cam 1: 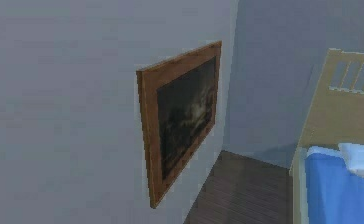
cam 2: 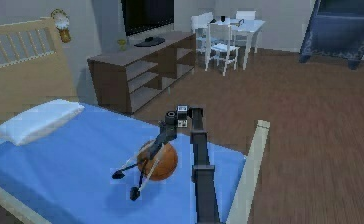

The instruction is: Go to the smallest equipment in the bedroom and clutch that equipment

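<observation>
Ahead: a grey wall (cam 1: 60, 110) is standing close in the forward view, carrying a wood-framed dark picture (cam 1: 183, 115). A narrow strip of dark plank floor (cam 1: 240, 190) is running between that wall and the bed's edge at the forward view's right.
Bed edges: the bed (cam 2: 70, 165), covered in blue, is lying across the arm side view's lower left. Its pale slatted headboard (cam 2: 25, 60) is rising at the left, and its pale footboard (cam 2: 252, 165) is closing it off just right of the arm.
Open room: beyond the footboard, wide bare floor is stretching toward the far wall. A brown shelf unit (cam 2: 135, 75) bearing a television (cam 2: 147, 15) is standing past the bed, with a white desk (cam 2: 235, 28) and white chairs (cam 2: 218, 45) farther back.
Ball: an orange-brown ball (cam 2: 162, 163) is showing on the blue cover near the bed's foot, well apart from the white pillow (cam 2: 38, 120).
Ball's direction: being round, it is presenting the same outline every way, so a long axis or facing cannot be told.
Arm: the dark arm (cam 2: 202, 170) is reaching up from the bottom edge over the bed.
Hand: the hand (cam 2: 126, 185) is sitting at the ball, its thin fingers slanting toward the lower left. I cannot tell whether it is grasping anything.
Hard to make out: the hand's body is covering part of the ball. A bulky dark blue thing (cam 2: 340, 35) at the upper right is being cut off by the edge.
</observation>
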